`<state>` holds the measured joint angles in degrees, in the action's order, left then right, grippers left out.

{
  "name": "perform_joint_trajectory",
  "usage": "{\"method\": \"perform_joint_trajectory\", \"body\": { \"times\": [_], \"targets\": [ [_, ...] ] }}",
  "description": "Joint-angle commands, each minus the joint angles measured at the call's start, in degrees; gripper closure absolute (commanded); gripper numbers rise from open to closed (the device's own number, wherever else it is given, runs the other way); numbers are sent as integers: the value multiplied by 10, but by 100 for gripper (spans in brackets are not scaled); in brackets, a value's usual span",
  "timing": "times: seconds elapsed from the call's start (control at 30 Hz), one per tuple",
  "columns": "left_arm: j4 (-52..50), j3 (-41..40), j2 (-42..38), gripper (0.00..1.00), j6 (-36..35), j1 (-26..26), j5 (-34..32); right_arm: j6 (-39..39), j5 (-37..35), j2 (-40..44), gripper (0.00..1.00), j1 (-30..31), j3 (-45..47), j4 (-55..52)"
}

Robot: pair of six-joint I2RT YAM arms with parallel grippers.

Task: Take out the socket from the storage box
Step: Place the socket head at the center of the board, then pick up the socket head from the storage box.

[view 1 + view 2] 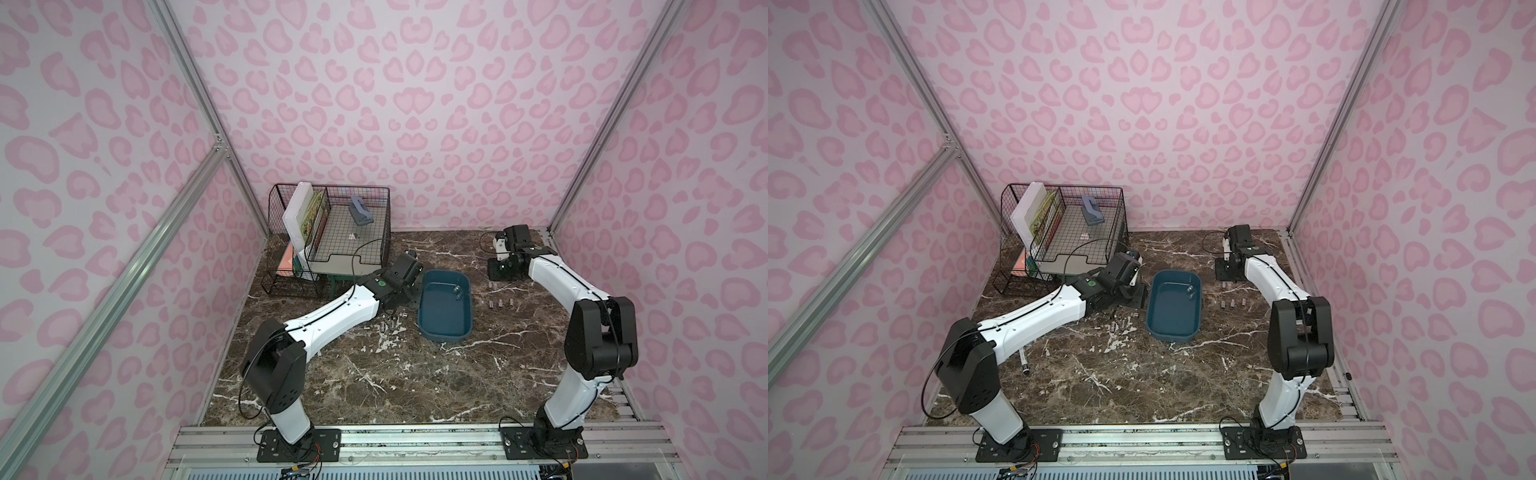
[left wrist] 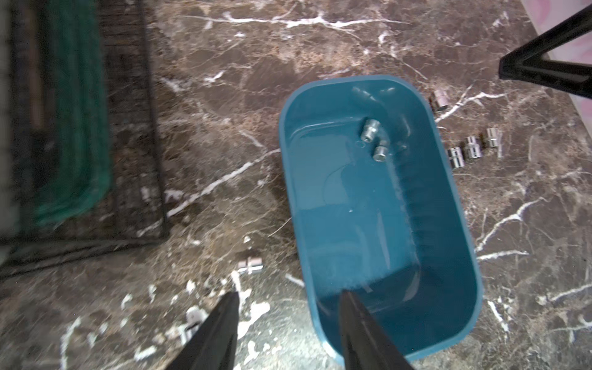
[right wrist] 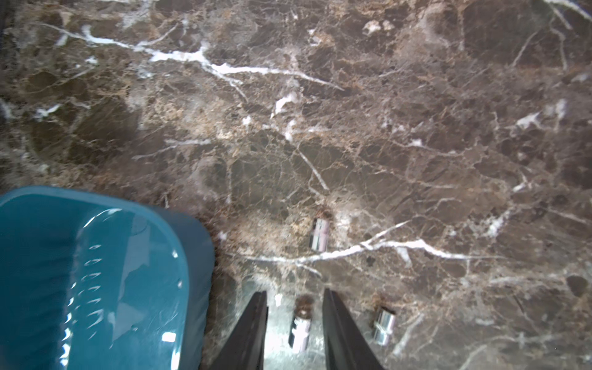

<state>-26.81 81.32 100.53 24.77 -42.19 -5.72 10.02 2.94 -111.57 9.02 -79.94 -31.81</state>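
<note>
2 sockets (image 2: 370,128) lie at the far end of the storage box (image 2: 352,224), so the left jaws, released at its rim, should reach in and drop squarely astride 1 before clenching; the right jaws stand released above the desk (image 3: 416,144).

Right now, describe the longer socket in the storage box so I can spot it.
Start at the teal storage box mid-table. Two steel sockets lie near its far end. Yours is the longer socket, stepped and farthest back; its neighbour, the short socket, is stubby.
</note>
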Motion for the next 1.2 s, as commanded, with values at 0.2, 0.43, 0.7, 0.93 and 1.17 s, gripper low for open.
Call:
{"method": "perform_joint_trajectory", "body": {
  "times": [0.2, 0.43, 0.7, 0.93, 1.17],
  "targets": [
    [-49, 179, 177, 51, -74, -2, 122, 29, 38, 56, 65, 15, 73, 13],
    [-60, 271, 271, 53, -99, -5, 118, 44, 37, 75, 65, 15, 104, 23],
    [-79, 345, 340, 55, -126, -22, 96, 47, 32, 88, 65, 14, 121, 26],
    [-86, 382, 376, 55, -134, -39, 80, 47, 32, 91, 65, 8, 131, 28],
    [-90, 418, 406, 55, -130, -43, 57, 47, 36, 97, 65, 5, 142, 32]
  ]
}}
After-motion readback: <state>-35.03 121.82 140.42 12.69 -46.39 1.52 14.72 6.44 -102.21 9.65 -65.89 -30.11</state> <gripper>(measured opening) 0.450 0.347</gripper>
